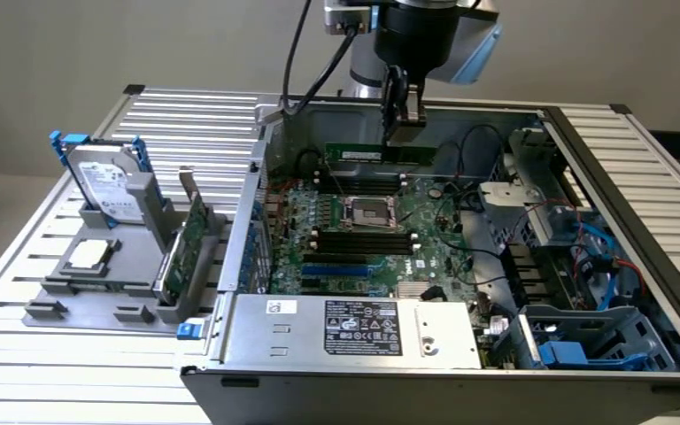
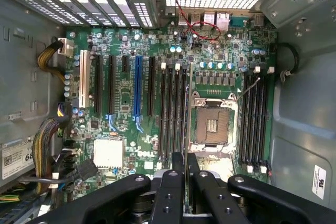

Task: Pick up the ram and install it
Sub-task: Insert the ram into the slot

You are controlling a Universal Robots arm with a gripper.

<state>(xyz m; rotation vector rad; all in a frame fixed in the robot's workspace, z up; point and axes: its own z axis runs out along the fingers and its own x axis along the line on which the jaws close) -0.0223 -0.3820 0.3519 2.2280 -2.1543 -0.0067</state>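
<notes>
My gripper (image 1: 400, 124) hangs over the back half of the open computer case, shut on the ram (image 1: 378, 153). The ram is a thin green stick with a pale label, held level a little above the motherboard (image 1: 435, 248). From the wrist, the two black fingers (image 2: 170, 192) pinch the ram (image 2: 187, 157), seen edge-on as a thin line. It lies along the black memory slots (image 2: 173, 108) beside the CPU socket (image 2: 212, 124). A second bank of slots (image 2: 255, 119) lies on the socket's other side.
On the exterior view's left, a grey stand (image 1: 92, 301) holds a hard drive (image 1: 110, 186), a green expansion card (image 1: 187, 243) and a processor chip (image 1: 89, 255). The power supply (image 1: 352, 328) fills the case front. A blue drive cage (image 1: 588, 341) and cables crowd the right.
</notes>
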